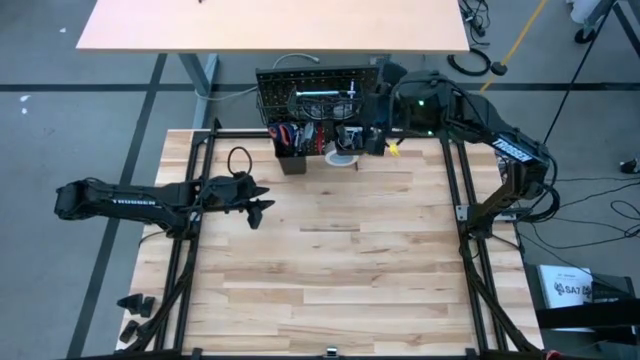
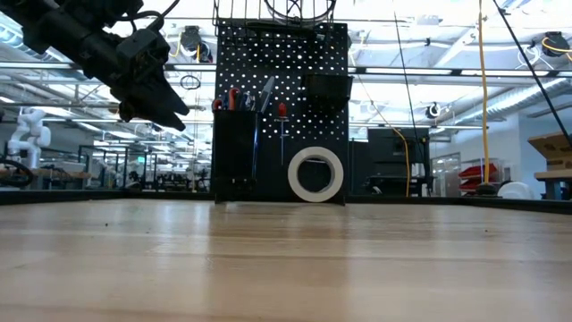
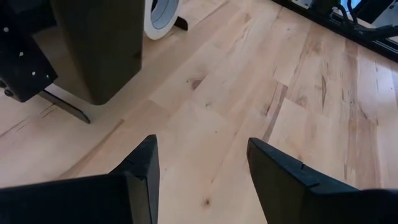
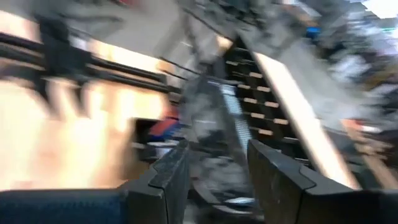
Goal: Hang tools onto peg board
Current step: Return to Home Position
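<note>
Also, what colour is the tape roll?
The tape roll is white, seen best in the low view.

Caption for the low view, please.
Left hand open in the air left of the peg board, where tools and a white tape roll sit.

Pale wooden tabletop (image 1: 330, 260) occupies the centre of the high view. At 12 o'clock beyond it stands a second table (image 1: 270, 25) with a plain tan top. Grey floor (image 1: 60, 130) surrounds both. A coiled black cable (image 1: 470, 63) lies at 1 o'clock, near a yellow floor line (image 1: 522, 35). A white labelled box (image 1: 565, 285) sits at 4 o'clock. Low view: white machine (image 2: 22, 130) at 9 o'clock, cardboard box (image 2: 550, 148) at 3 o'clock.
</note>
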### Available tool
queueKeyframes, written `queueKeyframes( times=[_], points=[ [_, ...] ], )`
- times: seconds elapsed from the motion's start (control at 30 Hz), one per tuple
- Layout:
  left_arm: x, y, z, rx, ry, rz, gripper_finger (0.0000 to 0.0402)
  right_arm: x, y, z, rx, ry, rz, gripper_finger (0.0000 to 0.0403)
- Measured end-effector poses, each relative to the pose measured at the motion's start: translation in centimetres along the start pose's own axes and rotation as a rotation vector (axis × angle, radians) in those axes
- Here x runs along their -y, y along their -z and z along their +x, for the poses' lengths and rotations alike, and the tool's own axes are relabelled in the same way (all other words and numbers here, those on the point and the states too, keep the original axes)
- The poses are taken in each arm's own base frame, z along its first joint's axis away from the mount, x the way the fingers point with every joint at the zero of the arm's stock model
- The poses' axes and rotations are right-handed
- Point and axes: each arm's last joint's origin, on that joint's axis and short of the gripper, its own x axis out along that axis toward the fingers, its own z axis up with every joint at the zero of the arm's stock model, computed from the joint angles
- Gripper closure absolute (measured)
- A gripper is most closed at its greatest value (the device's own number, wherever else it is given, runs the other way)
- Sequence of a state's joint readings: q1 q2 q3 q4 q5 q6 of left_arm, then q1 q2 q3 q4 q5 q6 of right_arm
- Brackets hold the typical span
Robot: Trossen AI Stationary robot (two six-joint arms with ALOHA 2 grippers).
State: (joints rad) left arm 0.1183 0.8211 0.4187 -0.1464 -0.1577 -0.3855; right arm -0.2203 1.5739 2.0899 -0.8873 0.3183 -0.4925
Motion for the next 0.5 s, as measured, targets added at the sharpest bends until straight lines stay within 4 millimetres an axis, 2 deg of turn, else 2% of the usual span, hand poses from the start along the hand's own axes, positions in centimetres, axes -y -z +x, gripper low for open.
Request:
queueKeyframes(
  times=[0.23, 0.5],
  points=[
    [0.4, -0.8, -0.5, 0.084, 0.044, 0.031, 0.0223, -0.6, 0.4, -1.6, 0.052, -0.302, 0.166, 0.0252],
    [0.9, -2.2, -2.9, 0.270, 0.141, 0.076, 0.0223, -1.6, 1.4, -2.8, -0.073, -0.415, 0.253, 0.0252]
  ],
)
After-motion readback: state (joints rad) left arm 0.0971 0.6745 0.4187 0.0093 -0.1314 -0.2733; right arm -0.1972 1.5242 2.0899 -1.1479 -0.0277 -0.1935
